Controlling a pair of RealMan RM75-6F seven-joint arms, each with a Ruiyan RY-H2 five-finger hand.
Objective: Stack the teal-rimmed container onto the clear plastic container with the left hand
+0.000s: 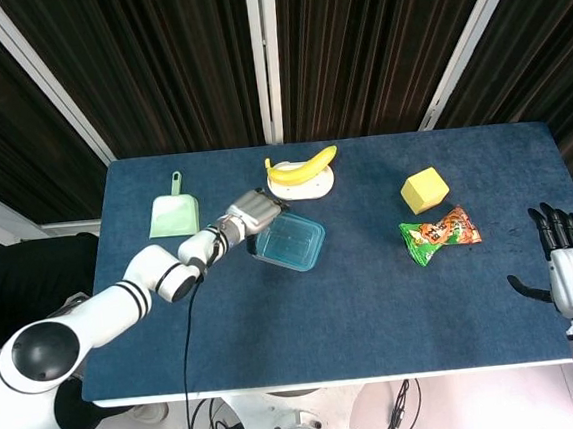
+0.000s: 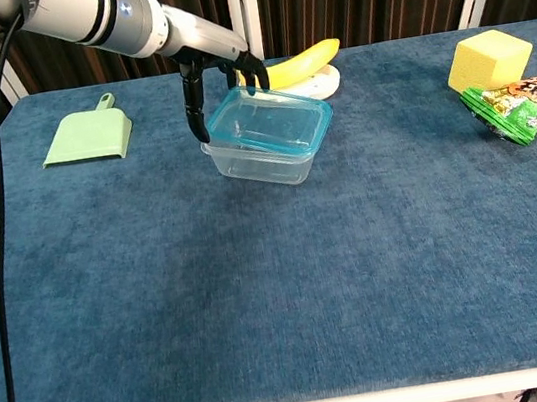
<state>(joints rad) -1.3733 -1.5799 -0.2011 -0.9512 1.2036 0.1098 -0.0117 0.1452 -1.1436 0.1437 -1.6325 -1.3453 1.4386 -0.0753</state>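
The teal-rimmed container (image 1: 291, 242) (image 2: 267, 120) lies on top of the clear plastic container (image 2: 268, 161), nearly square with it, left of the table's middle. My left hand (image 1: 251, 214) (image 2: 214, 73) is at the container's back-left corner. Its fingers curl over the teal rim and its thumb hangs down beside the corner, still holding the rim. From the head view the clear container is mostly hidden under the teal one. My right hand (image 1: 570, 270) rests open at the table's right edge, far from both containers, and does not show in the chest view.
A banana (image 1: 302, 166) (image 2: 303, 59) on a small plate lies just behind the containers. A green dustpan (image 1: 172, 212) (image 2: 89, 137) sits at the back left. A yellow block (image 1: 424, 189) (image 2: 488, 59) and a snack bag (image 1: 439, 233) (image 2: 523, 107) are at the right.
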